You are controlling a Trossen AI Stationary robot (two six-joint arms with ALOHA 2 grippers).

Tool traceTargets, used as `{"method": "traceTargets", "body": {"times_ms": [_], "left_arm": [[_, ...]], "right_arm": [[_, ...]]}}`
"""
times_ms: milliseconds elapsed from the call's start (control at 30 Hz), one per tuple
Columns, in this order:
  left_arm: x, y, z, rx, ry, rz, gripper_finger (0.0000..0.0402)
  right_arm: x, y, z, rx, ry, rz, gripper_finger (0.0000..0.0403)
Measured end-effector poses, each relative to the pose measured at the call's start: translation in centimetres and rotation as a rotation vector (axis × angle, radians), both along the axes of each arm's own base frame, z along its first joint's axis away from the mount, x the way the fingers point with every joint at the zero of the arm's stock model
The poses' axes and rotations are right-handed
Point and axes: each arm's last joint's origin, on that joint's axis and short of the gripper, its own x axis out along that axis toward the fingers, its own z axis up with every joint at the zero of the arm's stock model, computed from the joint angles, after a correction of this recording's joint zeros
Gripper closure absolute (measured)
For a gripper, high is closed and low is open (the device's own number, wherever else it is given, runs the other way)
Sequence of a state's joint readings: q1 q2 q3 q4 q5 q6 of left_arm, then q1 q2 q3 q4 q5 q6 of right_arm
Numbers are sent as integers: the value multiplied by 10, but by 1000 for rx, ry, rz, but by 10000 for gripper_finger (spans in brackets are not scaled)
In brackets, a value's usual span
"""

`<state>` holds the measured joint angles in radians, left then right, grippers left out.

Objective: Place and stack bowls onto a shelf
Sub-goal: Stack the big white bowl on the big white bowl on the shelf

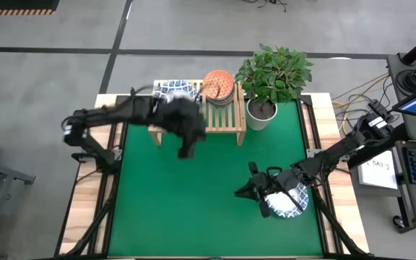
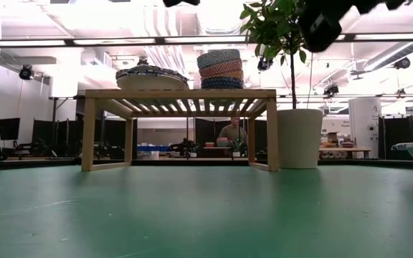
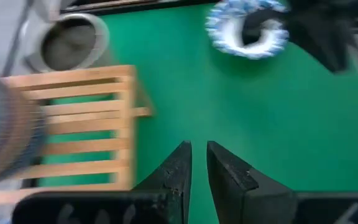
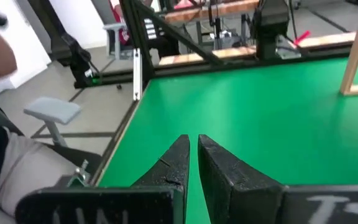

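The shelf [image 1: 197,114], a light-wood rack with a slatted top and solid side legs, stands at the far edge of the green mat [image 1: 193,195]. On its slats rest a stack of wide, shallow white bowls with blue patterned rims [image 1: 175,89] at the left end and a stack of smaller round bowls [image 1: 218,87] (red-orange one on top) right of centre. A potted plant [image 1: 269,79] in a smooth white pot stands just beside the shelf's right leg.

The left gripper [image 1: 186,150] hovers over the mat just in front of the shelf's left half; its tapered dark fingers [image 3: 179,165] are nearly together, holding nothing.

One more patterned shallow bowl [image 1: 293,202] lies near the mat's right edge, toward the near corner. The right gripper [image 1: 255,189] is just beside it, fingers [image 4: 179,163] nearly closed and empty.
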<state>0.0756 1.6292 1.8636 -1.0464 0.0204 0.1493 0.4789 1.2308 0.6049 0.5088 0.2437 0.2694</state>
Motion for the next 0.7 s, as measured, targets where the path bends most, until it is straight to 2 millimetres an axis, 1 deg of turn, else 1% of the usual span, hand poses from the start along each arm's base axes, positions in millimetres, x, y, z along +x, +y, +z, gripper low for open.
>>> {"method": "traceTargets", "body": {"times_ms": [67,167,233,300,400,467,533,633,700], "left_arm": [[-9,-20,-17,-19,-30,-41,370],[-28,-49,-43,-40,-132,-121,370],[-43,-67,-52,-58,-228,-180,370],[-59,-79,-61,-80,-310,-230,370],[-81,-92,-76,-125,-394,-267,370],[-94,-97,-85,-165,-445,-284,370],[-106,-99,-95,-198,-481,-295,370],[-119,-98,-112,-233,-487,-295,370],[-127,-96,-115,-267,-500,-279,370]], "right_arm": [[2,1,5,-2,-9,-3,381],[5,2,12,-5,-27,-16,381],[9,4,17,14,-22,-21,381],[15,7,21,53,14,-32,381],[25,13,29,104,112,-81,381],[32,17,30,159,224,-119,381],[39,22,26,217,391,-185,381],[42,26,21,332,722,-342,381],[42,28,21,391,930,-471,381]]}}
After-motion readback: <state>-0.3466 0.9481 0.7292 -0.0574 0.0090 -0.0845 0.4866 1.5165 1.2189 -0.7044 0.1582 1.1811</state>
